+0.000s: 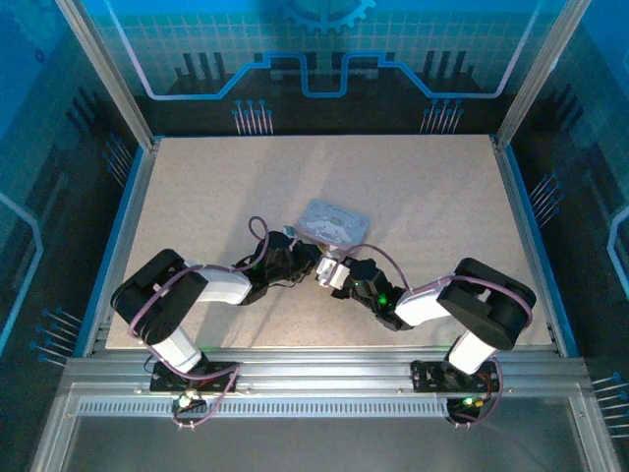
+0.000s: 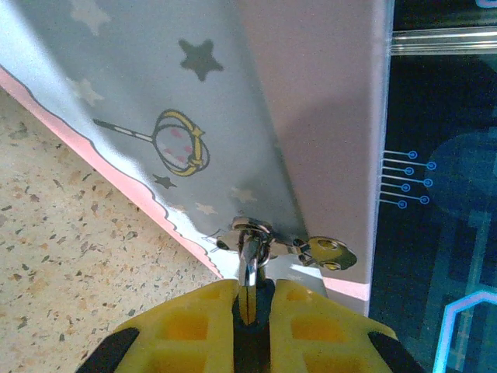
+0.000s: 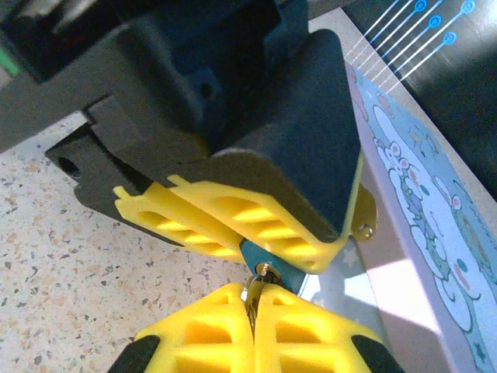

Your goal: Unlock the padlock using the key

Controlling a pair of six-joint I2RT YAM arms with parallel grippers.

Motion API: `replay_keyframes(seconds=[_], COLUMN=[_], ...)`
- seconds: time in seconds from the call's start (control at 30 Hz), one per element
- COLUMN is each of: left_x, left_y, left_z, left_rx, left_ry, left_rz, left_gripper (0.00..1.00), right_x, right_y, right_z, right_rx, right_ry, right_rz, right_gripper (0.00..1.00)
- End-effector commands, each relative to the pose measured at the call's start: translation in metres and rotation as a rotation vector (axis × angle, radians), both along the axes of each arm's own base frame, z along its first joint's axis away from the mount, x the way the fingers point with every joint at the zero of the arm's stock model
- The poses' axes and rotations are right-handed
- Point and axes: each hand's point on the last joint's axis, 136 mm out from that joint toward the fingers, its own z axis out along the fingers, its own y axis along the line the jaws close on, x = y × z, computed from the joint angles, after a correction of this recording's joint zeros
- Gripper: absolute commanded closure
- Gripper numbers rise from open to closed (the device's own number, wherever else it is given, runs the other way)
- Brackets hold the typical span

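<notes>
My worry was the key (image 3: 253,286) skating off the keyhole or bending if the right claw (image 3: 252,305), pinched shut on it, pushed slightly off-axis. The left claw (image 2: 248,291), clamped on the padlock (image 3: 260,260), might also let it twist. The padlock looked tiny, bluish-grey with a brass-coloured keyhole, held just beside the lavender tin (image 1: 334,221) near the middle of the table (image 1: 197,197).
</notes>
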Motion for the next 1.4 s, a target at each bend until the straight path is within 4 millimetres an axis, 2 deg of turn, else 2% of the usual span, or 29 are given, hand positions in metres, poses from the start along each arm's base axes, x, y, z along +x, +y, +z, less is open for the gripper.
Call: replay_keyframes(seconds=[0.0,0.2,0.43,0.57,0.73,0.87,1.03,1.2,1.37], left_x=[0.003,0.003,0.002,0.001,0.001,0.001,0.001,0.001,0.0], left_y=[-0.016,-0.017,-0.018,-0.019,-0.022,-0.023,-0.023,-0.021,-0.021], left_z=[0.023,0.022,0.02,0.015,0.005,-0.003,-0.012,-0.014,-0.011], left_rx=[-0.063,-0.061,-0.055,-0.048,-0.049,-0.045,-0.028,-0.012,0.004], left_ry=[-0.048,-0.049,-0.048,-0.042,-0.028,-0.026,-0.015,-0.018,-0.03], left_rz=[-0.03,-0.032,-0.031,-0.035,-0.04,-0.044,-0.05,-0.051,-0.065], left_gripper=[1.0,1.0,1.0,1.0,1.0,1.0,0.99,0.8,0.68], right_x=[0.013,0.019,0.019,0.015,0.014,0.012,0.008,0.009,0.007], right_y=[0.005,0.002,0.002,0.008,0.007,0.002,-0.001,-0.006,-0.011], right_z=[0.018,0.026,0.026,0.026,0.019,0.005,-0.009,-0.015,-0.019], right_rx=[0.085,0.19,0.381,0.48,0.543,0.61,0.612,0.595,0.618], right_ry=[-0.025,0.016,0.165,0.244,0.309,0.368,0.394,0.388,0.4], right_rz=[-0.051,-0.126,-0.216,-0.218,-0.252,-0.301,-0.338,-0.368,-0.388], right_gripper=[1.0,1.0,1.0,1.0,1.0,1.0,1.0,1.0,1.0])
